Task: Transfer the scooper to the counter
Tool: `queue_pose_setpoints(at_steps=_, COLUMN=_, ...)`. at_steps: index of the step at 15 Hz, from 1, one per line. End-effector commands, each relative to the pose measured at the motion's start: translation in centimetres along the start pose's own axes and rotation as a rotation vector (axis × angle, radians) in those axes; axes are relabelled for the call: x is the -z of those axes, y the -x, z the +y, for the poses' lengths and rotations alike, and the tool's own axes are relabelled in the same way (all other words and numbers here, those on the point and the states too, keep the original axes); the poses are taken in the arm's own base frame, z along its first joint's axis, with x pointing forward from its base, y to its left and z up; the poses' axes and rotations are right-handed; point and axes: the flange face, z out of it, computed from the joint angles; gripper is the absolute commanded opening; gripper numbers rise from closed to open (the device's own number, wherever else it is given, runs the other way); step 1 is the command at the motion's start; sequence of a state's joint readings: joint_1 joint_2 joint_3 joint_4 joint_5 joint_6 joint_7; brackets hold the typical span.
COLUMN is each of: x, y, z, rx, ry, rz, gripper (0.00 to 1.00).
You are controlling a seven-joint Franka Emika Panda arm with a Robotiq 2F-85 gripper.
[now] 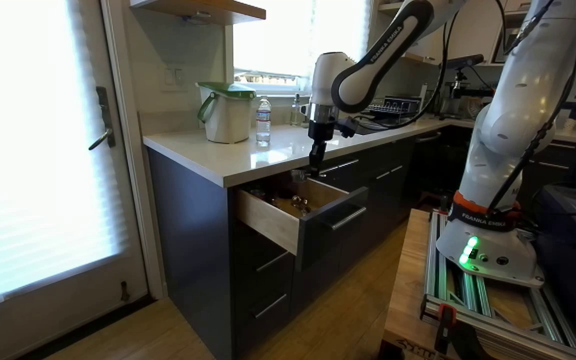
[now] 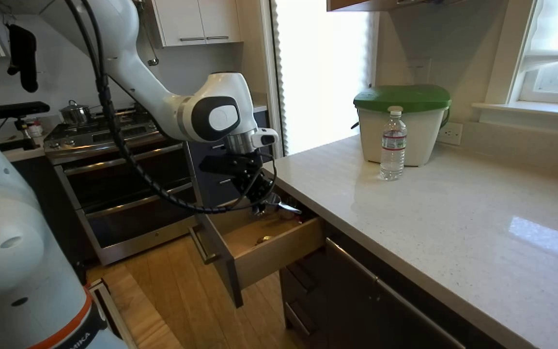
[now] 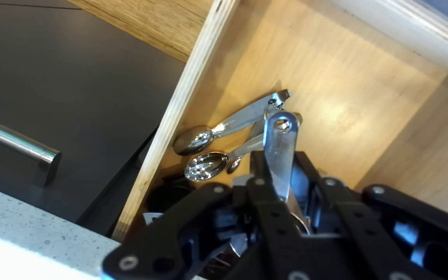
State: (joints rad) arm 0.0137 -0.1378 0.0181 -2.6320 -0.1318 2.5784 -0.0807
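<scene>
My gripper (image 1: 314,171) is shut on a metal scooper (image 1: 299,175) and holds it above the open drawer, beside the counter's front edge. The scooper's shiny metal also shows at the fingers in an exterior view (image 2: 288,208). In the wrist view its flat handle with a hole (image 3: 281,149) stands up between the two black fingertips (image 3: 280,167); its cup is mostly hidden by the gripper. The pale counter (image 2: 453,218) lies beside and above the drawer; its speckled edge (image 3: 53,225) shows at the lower left of the wrist view.
The open wooden drawer (image 1: 268,220) holds metal measuring spoons (image 3: 206,166) and dark items towards its back. A white bucket with a green lid (image 1: 228,117) and a water bottle (image 1: 263,122) stand on the counter. A drawer handle (image 3: 18,140) shows at the wrist view's left.
</scene>
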Motion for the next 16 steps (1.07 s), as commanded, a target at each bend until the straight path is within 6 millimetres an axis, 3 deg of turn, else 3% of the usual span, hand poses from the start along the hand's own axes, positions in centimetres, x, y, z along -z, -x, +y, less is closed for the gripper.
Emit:
queue_pose_setpoints(at_steps=1, x=3.0, y=0.5, z=-0.5, rx=-0.055, ry=0.024, rz=0.009, gripper=0.05)
queue_pose_setpoints(at_steps=6, x=6.4, y=-1.0, z=-1.3, rx=-0.112, ry=0.055, rz=0.07, gripper=0.05)
queue_pose_setpoints(at_steps=9, x=7.5, y=-2.9, z=-2.2, rx=-0.128, ry=0.049, rz=0.098, gripper=0.05)
queue_pose_setpoints(at_steps=16, x=8.0, y=-9.9, z=-2.7, rx=-0.213, ry=0.113, rz=0.174, gripper=0.05)
